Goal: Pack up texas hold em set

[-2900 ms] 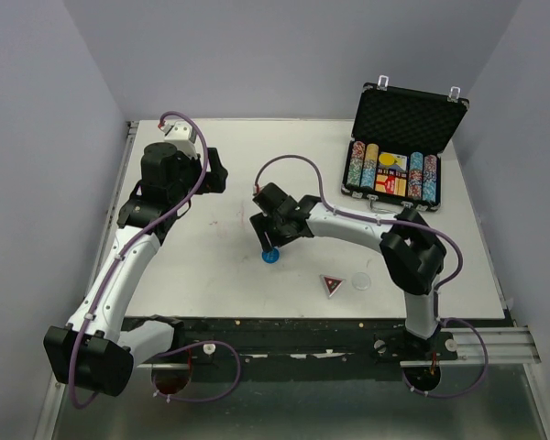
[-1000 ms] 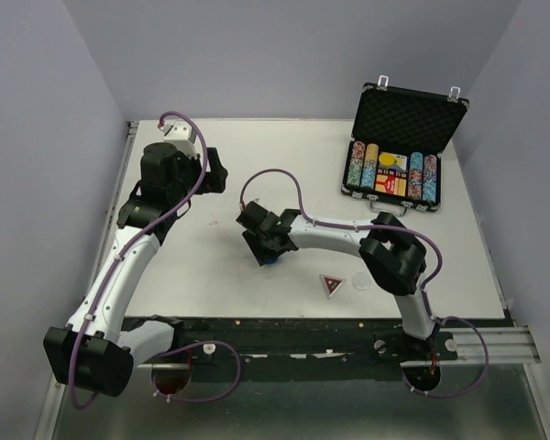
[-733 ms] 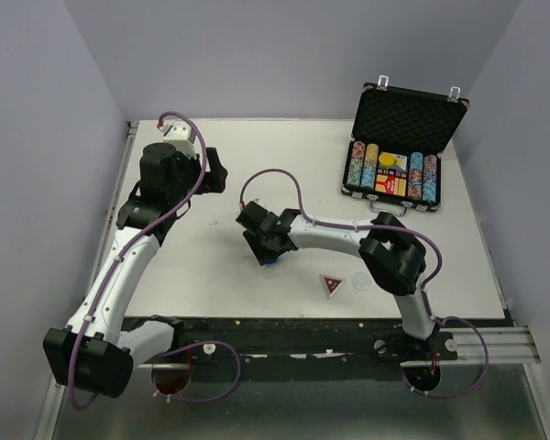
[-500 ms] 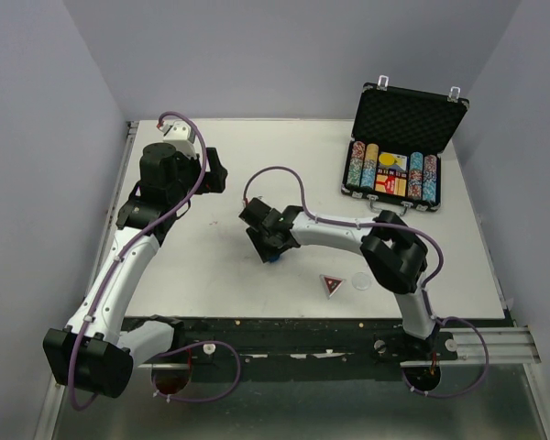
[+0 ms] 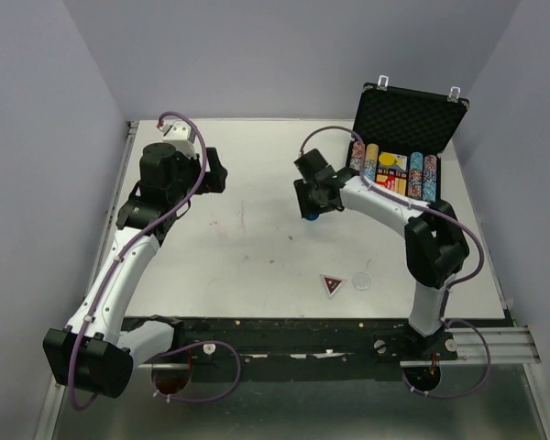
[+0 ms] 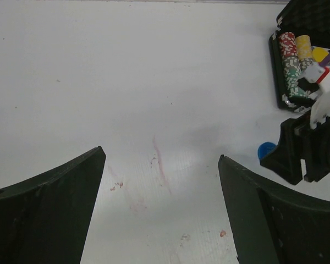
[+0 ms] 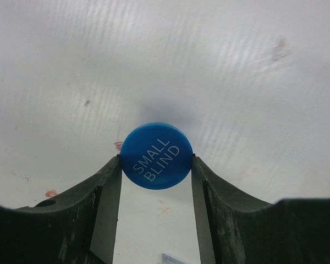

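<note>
The black briefcase (image 5: 412, 119) stands open at the back right, with rows of multicoloured poker chips (image 5: 356, 167) and card decks (image 5: 391, 181) inside. It also shows in the left wrist view (image 6: 275, 60). My right gripper (image 5: 311, 214) is shut on a blue round "SMALL BLIND" disc (image 7: 156, 155), held above the table just left of the case. The disc also shows in the left wrist view (image 6: 265, 149). A red-and-black triangular disc (image 5: 332, 285) and a clear round disc (image 5: 362, 281) lie near the front edge. My left gripper (image 6: 159, 209) is open and empty over the back left.
The white table (image 5: 220, 257) has faint red marks (image 6: 159, 165) in its middle. Grey walls close in the back and sides. The case's raised lid (image 5: 411, 112) stands behind the chips.
My right gripper has lifted the blue disc from the table's middle and carried it back and to the right, close to the case. The left arm has not moved.
</note>
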